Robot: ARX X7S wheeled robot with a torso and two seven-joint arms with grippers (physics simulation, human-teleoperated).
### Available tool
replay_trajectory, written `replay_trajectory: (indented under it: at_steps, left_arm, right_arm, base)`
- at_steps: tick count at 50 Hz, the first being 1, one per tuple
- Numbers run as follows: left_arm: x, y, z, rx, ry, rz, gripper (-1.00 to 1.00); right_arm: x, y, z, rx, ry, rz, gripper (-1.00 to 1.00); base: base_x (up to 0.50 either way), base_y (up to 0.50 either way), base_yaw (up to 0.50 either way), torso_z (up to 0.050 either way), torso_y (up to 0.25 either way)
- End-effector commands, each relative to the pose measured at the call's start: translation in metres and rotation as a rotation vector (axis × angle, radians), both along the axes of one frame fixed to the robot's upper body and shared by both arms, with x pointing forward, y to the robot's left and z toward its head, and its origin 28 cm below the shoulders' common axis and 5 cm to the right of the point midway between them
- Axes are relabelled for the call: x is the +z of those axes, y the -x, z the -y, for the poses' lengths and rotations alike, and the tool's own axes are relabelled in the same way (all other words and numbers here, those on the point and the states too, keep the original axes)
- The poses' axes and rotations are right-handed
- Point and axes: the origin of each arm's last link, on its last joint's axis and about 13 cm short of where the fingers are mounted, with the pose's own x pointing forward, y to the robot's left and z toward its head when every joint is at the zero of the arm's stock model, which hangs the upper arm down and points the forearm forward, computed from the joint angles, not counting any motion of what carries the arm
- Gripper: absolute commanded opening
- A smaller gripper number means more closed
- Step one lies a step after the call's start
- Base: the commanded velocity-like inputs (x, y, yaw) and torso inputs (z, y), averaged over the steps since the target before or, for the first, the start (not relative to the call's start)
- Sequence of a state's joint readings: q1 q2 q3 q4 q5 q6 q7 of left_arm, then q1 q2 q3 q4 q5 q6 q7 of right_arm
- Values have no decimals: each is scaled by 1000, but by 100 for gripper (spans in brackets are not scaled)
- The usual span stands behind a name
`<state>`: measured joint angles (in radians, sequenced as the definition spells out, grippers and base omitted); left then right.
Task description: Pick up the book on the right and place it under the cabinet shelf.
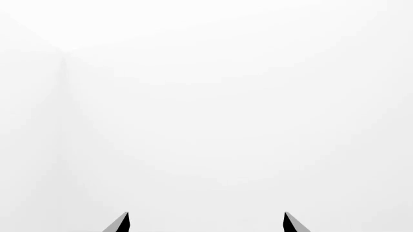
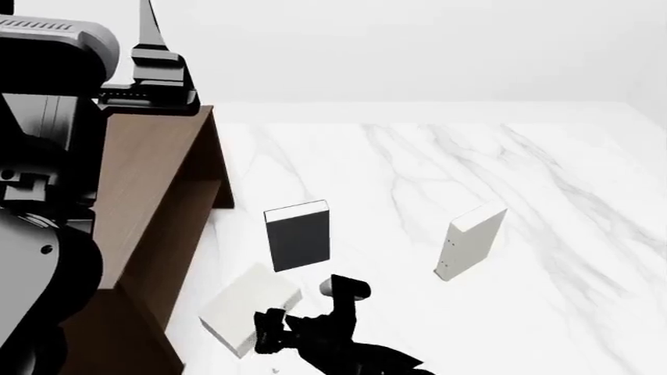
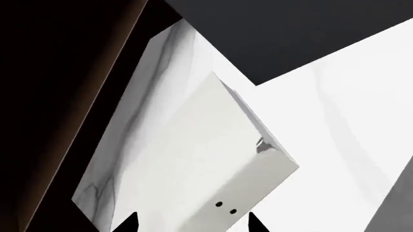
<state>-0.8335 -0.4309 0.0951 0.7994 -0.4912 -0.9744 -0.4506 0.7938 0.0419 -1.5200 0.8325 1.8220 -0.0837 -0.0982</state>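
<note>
Book (image 3: 193, 159) sits between the right gripper's (image 3: 193, 223) spread tips, can't tell if it's clamped; best kept low, sliding sideways into the cabinet shelf (image 2: 146, 180) hollow beside it.

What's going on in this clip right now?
The right end effector is at a pale book lying tilted beside the brown cabinet, its fingertips straddling the spine end. Whether it grips is unclear. A black book and another pale book stand upright on the marble table.
</note>
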Motion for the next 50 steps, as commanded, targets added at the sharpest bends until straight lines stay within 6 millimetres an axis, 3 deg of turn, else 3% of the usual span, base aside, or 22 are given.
replay_trajectory:
  at_steps: [1,17,24,34,41,50]
  left_arm:
    - [0,1,-1,-2,6,5,100]
    - [5,4,-1,0,6,15,100]
    - [6,4,-2,1,5,19,100]
    - [6,5,0,-30,32,4,100]
    - [6,5,0,-27,26,6,100]
    - [6,6,2,-38,27,4,100]
  right_arm:
    - [-23,15,51,-94,201,-103,100]
    - [5,24,64,-91,252,-44,100]
    - [27,29,74,-92,280,8,100]
    - [86,49,82,-49,256,149,100]
    - [114,63,87,-34,275,227,100]
    - [177,76,95,-81,289,529,100]
  base:
    - [0,0,0,0,0]
    - [0,0,0,-1,0]
    - [0,0,0,0,0]
    - [0,0,0,0,0]
    - [0,0,0,0,0]
    - [0,0,0,0,0]
